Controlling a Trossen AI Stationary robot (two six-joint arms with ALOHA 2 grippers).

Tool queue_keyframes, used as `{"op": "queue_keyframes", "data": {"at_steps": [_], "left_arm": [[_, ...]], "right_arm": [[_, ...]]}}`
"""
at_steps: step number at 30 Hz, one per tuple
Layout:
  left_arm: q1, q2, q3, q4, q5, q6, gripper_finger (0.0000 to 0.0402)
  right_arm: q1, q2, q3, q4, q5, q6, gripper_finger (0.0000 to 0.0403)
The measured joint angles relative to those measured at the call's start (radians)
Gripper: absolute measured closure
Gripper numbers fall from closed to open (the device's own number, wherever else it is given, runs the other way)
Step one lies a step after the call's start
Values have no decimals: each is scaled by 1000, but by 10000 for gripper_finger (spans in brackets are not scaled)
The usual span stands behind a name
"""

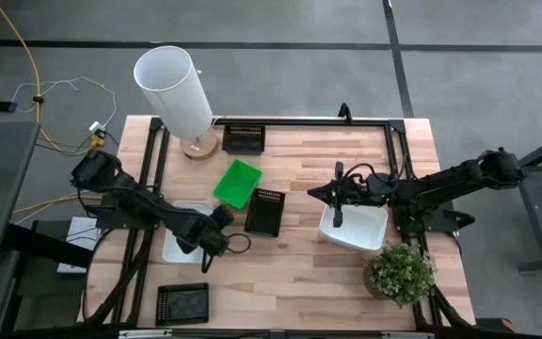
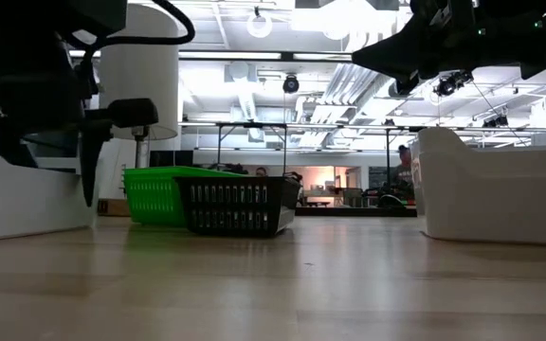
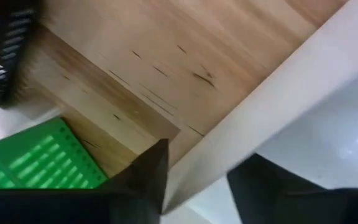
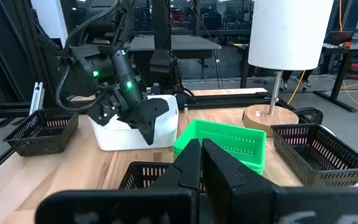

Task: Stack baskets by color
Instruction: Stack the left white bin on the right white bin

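White basket (image 1: 182,235) at the table's left side, wall running between the left gripper (image 3: 194,186) fingers, one finger outside, one inside (jaws part-open astride the rim, not visibly clamped). Smooth, thin, glossy plastic; long axis roughly toward the table's front. Just beside: green basket (image 1: 238,183), perforated; black basket (image 1: 264,211), slatted. Second white basket (image 1: 354,227) under the right gripper (image 1: 337,196), jaws closed, empty.
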Motion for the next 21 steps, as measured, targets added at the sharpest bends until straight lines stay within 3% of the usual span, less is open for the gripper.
{"op": "queue_keyframes", "data": {"at_steps": [6, 21], "left_arm": [[3, 1, 0, -6, 0, 52, 386], [18, 1, 46, -59, -26, 56, 401]], "right_arm": [[0, 0, 0, 0, 0, 0, 401], [0, 0, 0, 0, 0, 0, 401]]}}
